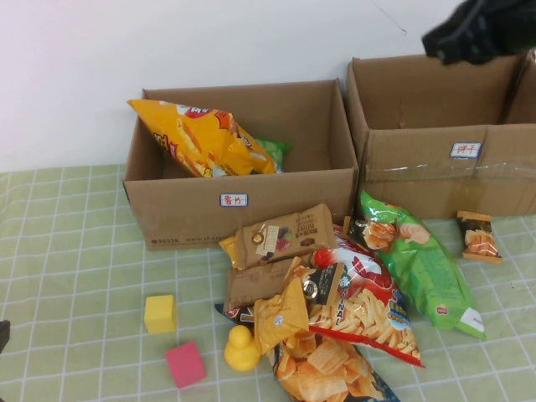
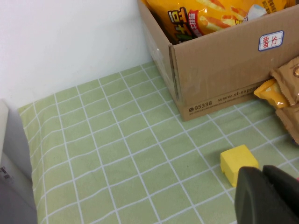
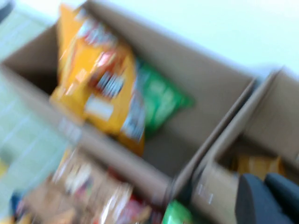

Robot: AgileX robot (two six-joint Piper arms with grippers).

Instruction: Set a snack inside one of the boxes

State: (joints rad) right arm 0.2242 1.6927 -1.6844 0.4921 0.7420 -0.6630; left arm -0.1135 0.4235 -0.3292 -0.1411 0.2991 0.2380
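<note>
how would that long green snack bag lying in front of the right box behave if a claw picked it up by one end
The green snack bag looks like thin, puffy foil, so it would probably sag and feel light for its size. Its glossy surface may slip in a pinch. It leans on the snack pile, so lifting could nudge neighbours. The right claw is above the right box; the left claw is high up, off to the left.

The light is bright and even, with soft shadows inside the boxes [image 1: 243, 201]. Shiny snack bags [image 1: 368, 314] show small glare spots. The high view and left wrist view are clear. The right wrist view is very blurry, all smeared.
</note>
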